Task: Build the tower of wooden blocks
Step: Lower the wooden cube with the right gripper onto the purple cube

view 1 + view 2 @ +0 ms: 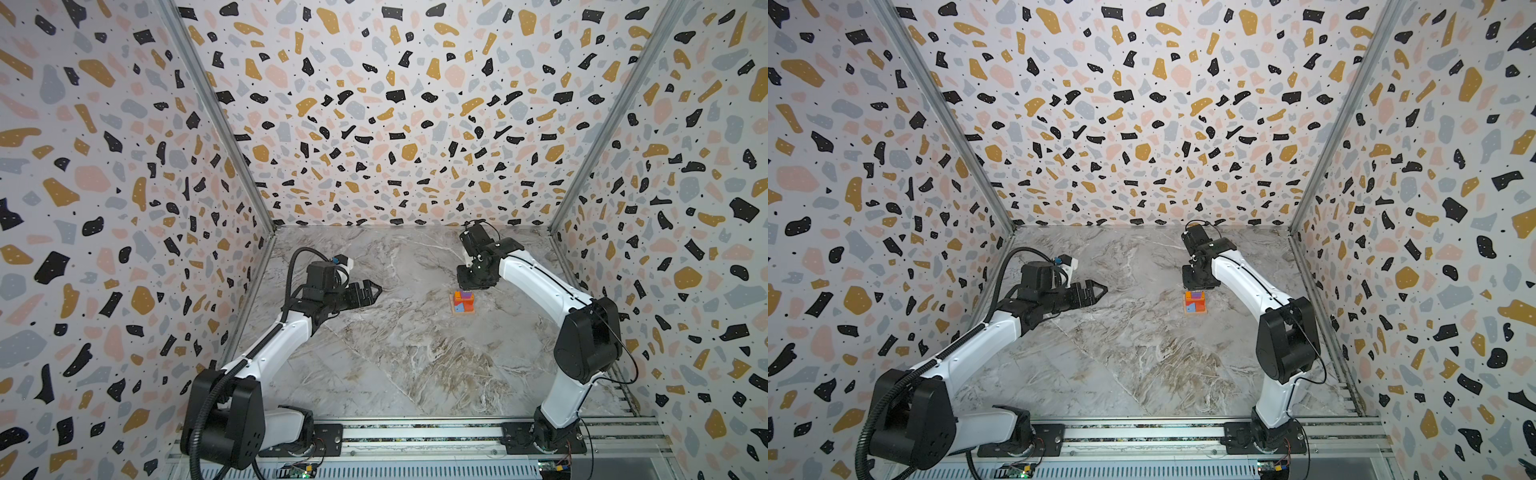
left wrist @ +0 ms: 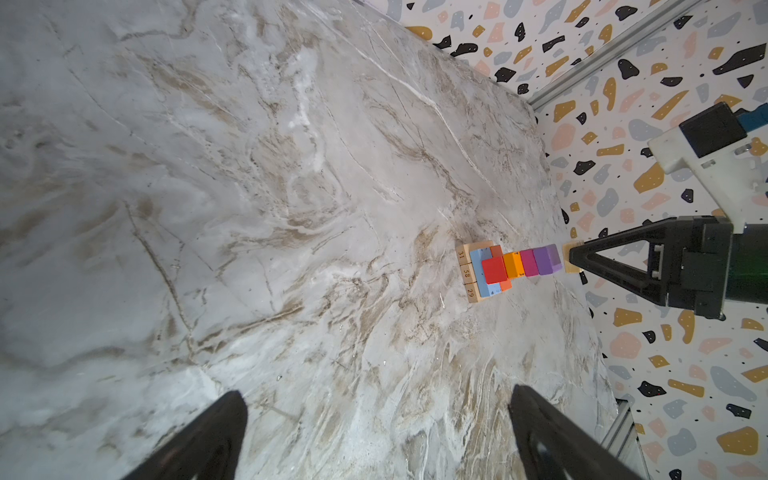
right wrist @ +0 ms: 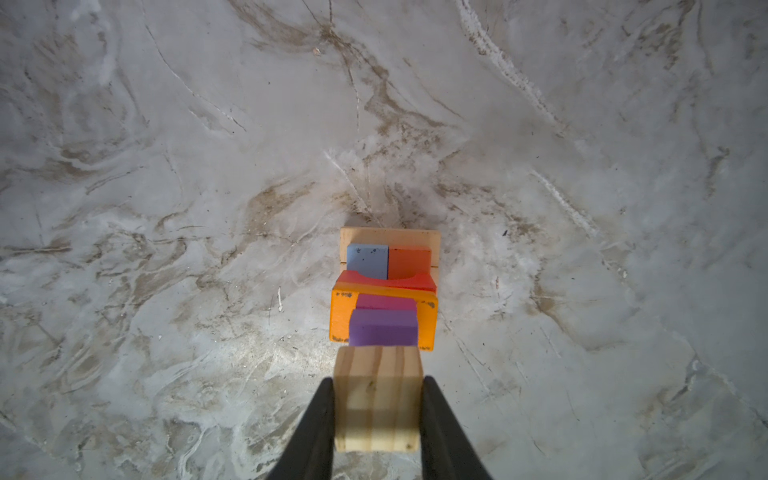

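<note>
Marbled grey tabletop carries a stepped tower of coloured wood blocks, right of centre. Right jaws pinch a plain tan wooden cube just above its purple top block; left jaws spread, empty. Off-centre release could topple it.

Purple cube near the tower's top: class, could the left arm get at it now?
Probably, from the side only. Bare table lies between the open left end effector and the purple cube, but the right end effector, shut on a tan cube, hangs right above it.
</note>
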Motion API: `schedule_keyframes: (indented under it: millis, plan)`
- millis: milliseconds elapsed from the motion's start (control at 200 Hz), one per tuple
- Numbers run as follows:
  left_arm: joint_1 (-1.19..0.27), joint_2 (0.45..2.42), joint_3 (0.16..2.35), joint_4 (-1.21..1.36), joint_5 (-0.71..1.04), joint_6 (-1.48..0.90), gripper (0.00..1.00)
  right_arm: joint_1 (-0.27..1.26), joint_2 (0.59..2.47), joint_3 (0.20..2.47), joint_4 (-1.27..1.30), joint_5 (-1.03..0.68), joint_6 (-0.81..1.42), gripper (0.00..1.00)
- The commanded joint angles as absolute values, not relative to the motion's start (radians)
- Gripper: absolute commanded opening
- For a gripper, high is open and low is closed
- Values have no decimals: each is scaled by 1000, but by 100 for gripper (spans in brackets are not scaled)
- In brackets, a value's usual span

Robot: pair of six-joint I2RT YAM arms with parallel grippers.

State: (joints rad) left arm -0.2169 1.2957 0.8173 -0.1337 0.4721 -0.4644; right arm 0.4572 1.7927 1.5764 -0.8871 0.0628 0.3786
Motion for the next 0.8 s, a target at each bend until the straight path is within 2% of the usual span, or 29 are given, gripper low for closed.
schedule_keyframes:
  millis: [0, 791]
  plan:
    - [-213, 1278, 804, -105, 486, -465, 100, 454, 1795, 1573, -895, 63, 373, 22]
    - [-213, 1278, 804, -106, 484, -463, 100, 453, 1802, 1554, -884, 76, 369, 22]
